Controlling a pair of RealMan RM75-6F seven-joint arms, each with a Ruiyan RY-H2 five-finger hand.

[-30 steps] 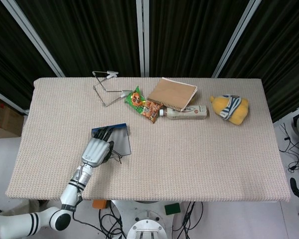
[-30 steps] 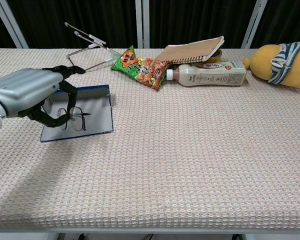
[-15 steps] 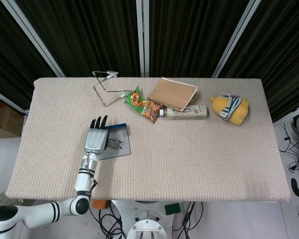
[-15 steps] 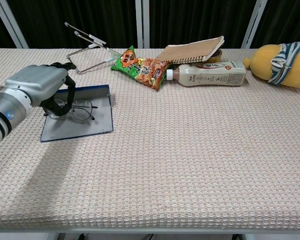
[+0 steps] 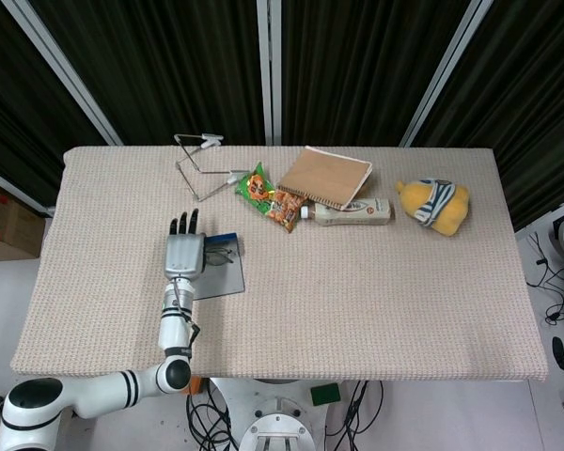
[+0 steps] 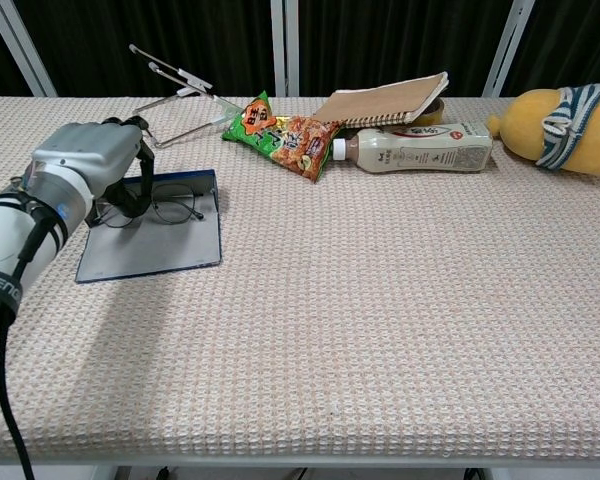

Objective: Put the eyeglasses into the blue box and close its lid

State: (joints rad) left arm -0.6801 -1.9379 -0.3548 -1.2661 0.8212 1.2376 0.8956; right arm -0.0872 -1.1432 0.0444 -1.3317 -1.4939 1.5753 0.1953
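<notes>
The blue box (image 5: 224,280) lies flat on the left part of the table, showing a grey inner face with a blue rim (image 6: 150,255). Thin black-framed eyeglasses (image 6: 175,209) rest on its far end, also seen from the head view (image 5: 222,254). My left hand (image 6: 88,158) is over the box's far left corner. Its dark fingers (image 6: 138,185) curl down around the left lens and hold the glasses. In the head view the left hand (image 5: 183,254) points toward the far edge. The right hand does not show in either view.
Along the far side stand a wire stand (image 6: 175,95), a green and orange snack packet (image 6: 285,130), a brown notebook (image 6: 385,100), a lying drink bottle (image 6: 420,148) and a yellow plush toy (image 6: 560,115). The woven table cloth (image 6: 380,320) covers the table.
My left hand has carried the eyeglasses from the box's near middle to its far end. The forearm has swung right and the hand now points straight away.
</notes>
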